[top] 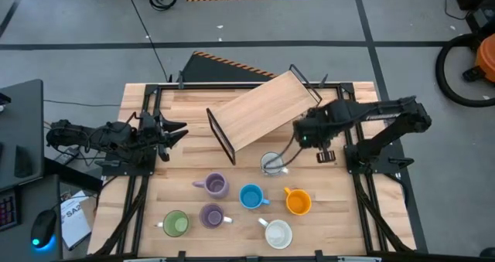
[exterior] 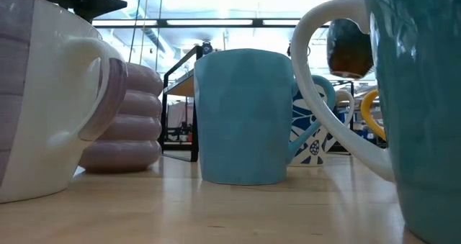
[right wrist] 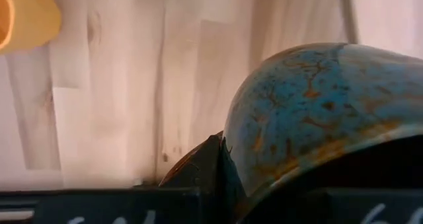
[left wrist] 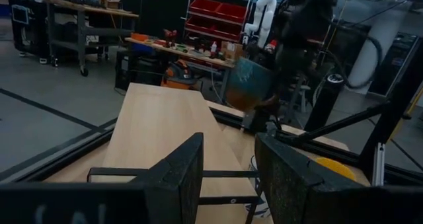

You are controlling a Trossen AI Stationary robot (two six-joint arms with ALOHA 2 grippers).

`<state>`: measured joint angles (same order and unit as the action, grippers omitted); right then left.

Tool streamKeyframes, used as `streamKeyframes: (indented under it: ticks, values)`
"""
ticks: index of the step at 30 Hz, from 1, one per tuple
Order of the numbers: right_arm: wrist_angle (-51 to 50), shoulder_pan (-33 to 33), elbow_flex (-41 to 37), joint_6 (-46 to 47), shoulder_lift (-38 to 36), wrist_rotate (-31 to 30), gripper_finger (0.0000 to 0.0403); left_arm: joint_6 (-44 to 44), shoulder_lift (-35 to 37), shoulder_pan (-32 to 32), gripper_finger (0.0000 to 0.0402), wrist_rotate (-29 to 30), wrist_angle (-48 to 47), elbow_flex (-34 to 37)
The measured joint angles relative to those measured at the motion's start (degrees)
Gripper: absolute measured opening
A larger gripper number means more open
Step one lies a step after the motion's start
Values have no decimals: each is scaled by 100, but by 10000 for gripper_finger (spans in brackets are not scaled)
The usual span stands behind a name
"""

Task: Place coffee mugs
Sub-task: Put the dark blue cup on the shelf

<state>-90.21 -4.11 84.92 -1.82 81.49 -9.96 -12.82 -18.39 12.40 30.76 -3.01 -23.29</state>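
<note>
Glossy crackled teal-and-rust glazed mug above the pale, smooth, matt wooden table.

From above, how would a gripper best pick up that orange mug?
Probably by the rim. The orange mug stands upright, mouth open to the top, so come straight down, one finger inside the wall. Choose the side away from its handle, which points toward the blue mug.
</note>
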Motion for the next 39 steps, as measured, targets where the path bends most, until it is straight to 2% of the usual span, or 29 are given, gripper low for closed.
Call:
streamKeyframes:
  ticks: [7,16,27,34,39]
  values:
    - [14,724,394,-529,0,-44,48,5,0,0,142,0,0,0]
    - [198,1809,566,-1273,160,227,48,153,0,-2,142,7,-1,0]
    - [37,2387,2112,-2283,1437,446,48,153,0,-4,142,4,-32,0]
    - [-2,2844,2227,-2562,1679,708,48,131,0,-4,142,4,-88,0]
    - [8,3063,2227,-2659,1707,1130,48,2,0,-9,142,0,-165,0]
